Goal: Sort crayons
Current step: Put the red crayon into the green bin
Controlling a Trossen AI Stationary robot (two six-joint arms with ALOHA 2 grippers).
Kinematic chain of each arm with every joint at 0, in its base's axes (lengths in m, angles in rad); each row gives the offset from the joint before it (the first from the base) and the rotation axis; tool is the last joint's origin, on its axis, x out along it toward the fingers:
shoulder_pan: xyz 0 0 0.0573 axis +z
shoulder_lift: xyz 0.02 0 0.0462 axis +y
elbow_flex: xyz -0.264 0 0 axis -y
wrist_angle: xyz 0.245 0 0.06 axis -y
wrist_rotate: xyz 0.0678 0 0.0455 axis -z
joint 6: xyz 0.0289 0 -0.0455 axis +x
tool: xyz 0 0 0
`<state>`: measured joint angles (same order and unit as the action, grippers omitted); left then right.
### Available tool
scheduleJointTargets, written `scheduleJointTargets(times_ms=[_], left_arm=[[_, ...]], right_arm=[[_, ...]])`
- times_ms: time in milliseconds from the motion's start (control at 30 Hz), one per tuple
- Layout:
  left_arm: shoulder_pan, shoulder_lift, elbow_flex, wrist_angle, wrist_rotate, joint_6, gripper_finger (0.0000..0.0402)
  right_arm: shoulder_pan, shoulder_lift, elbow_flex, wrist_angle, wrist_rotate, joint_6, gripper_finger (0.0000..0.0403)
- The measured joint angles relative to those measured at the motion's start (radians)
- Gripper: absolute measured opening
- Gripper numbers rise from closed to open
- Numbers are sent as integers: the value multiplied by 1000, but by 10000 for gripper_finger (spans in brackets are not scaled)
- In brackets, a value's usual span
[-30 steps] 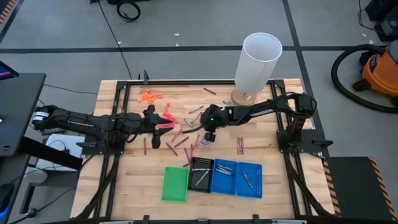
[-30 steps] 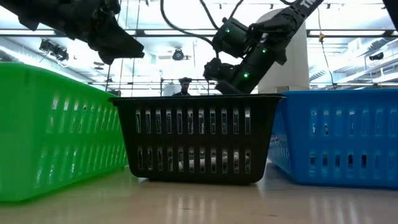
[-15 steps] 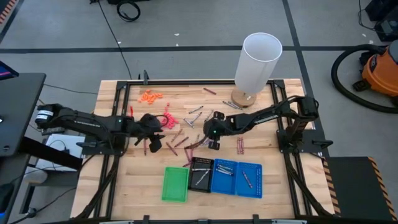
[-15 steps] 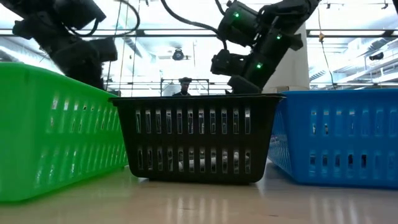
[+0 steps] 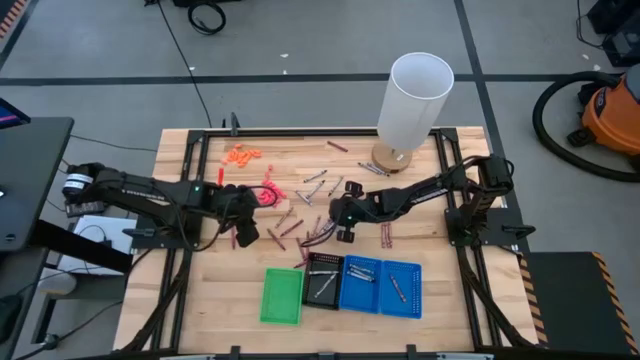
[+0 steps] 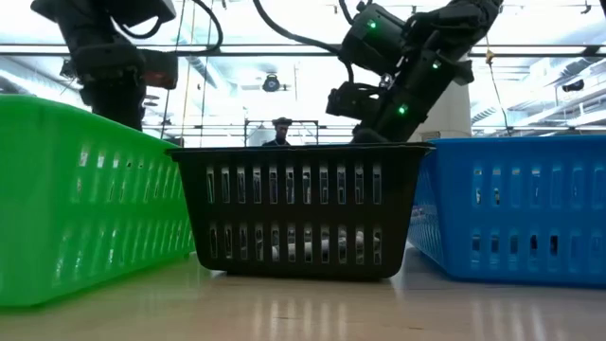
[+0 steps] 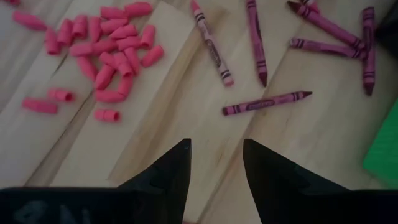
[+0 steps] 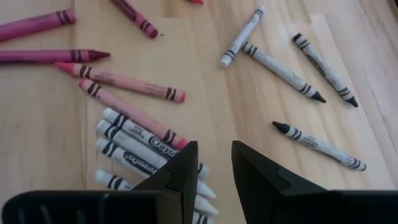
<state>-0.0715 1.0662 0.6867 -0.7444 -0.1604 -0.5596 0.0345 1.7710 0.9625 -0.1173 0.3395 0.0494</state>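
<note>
Dark fingers of the left gripper (image 7: 214, 155) stand parted and empty over bare wood; the right gripper (image 8: 214, 158) gapes emptily above crayons (image 8: 134, 140) scattered mid-tabletop.

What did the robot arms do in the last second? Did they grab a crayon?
Both arms swung toward the trays. The left tool moved from beside the pink bits to just past them, over maroon crayons. The right tool slid toward the black tray, above grey crayons. Both are open and empty; nothing was grabbed. Crayons, trays and the white tube stayed put.
</note>
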Motion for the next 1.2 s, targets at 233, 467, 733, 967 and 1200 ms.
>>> scheduleJointTargets(times_ms=[233, 467, 733, 967, 1200], left_arm=[[0, 3, 51, -90, 0, -88, 157], [-10, 3, 57, -128, 0, -125, 157], [-50, 3, 57, -157, 0, -170, 157], [-118, 3, -8, -138, -3, -357, 157], [-170, 3, -91, -108, -18, -512, 157]], right_arm=[[25, -7, -6, 9, 68, -4, 107], [25, -71, -6, 4, 71, -8, 107], [34, -139, -6, -2, 63, -1, 107], [61, -138, -6, 68, 62, 36, 107], [83, -138, -6, 139, 92, -9, 107]])
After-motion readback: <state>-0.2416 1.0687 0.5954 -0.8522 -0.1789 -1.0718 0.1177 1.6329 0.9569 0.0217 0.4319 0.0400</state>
